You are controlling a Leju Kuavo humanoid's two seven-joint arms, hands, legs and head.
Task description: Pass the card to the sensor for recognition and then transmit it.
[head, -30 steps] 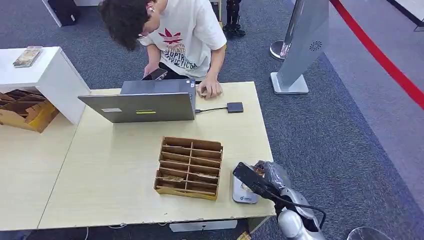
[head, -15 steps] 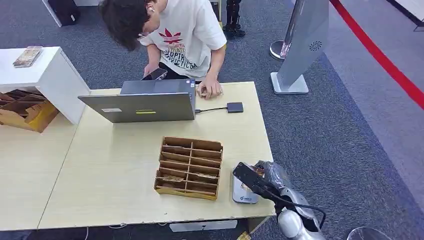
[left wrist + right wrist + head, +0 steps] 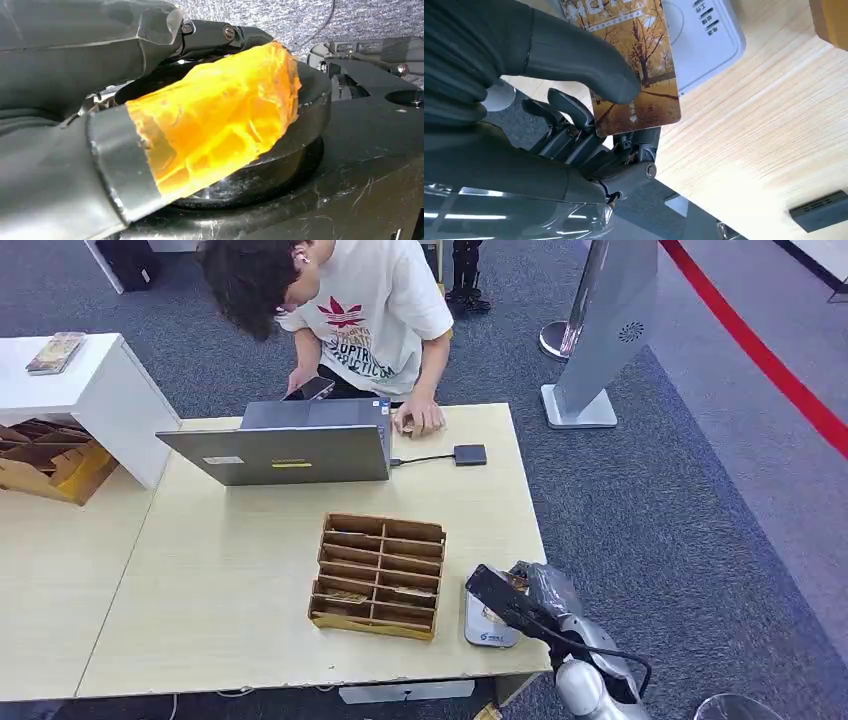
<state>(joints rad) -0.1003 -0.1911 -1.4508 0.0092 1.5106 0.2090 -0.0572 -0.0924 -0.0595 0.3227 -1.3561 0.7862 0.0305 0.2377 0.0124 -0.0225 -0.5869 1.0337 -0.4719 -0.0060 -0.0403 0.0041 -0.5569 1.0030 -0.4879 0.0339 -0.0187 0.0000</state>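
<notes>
Right hand (image 3: 574, 100): holds the card, thumb pressed on its printed face, darker fingers behind its lower edge.
Card (image 3: 624, 60): an autumn-tree picture card, pinched in the right hand and projecting past the thumb, over the sensor; whether it touches the sensor cannot be told.
Sensor (image 3: 704, 35): a white flat reader lying on the bench just beyond the right hand's fingertips, partly covered by the card.
Left hand (image 3: 100, 150): seen from its own wrist, thumb wrapped in a translucent orange cover; whether its fingers are apart or closed cannot be told.
Bench (image 3: 230, 570): pale wood, under the right hand and the sensor.
Wooden organiser (image 3: 378, 575): slotted tray, just beside the right hand, on its inner side.
Laptop (image 3: 280, 450): well beyond the right hand, at the far edge.
Person (image 3: 350, 310): leans over the far side, one hand on the bench.
</notes>
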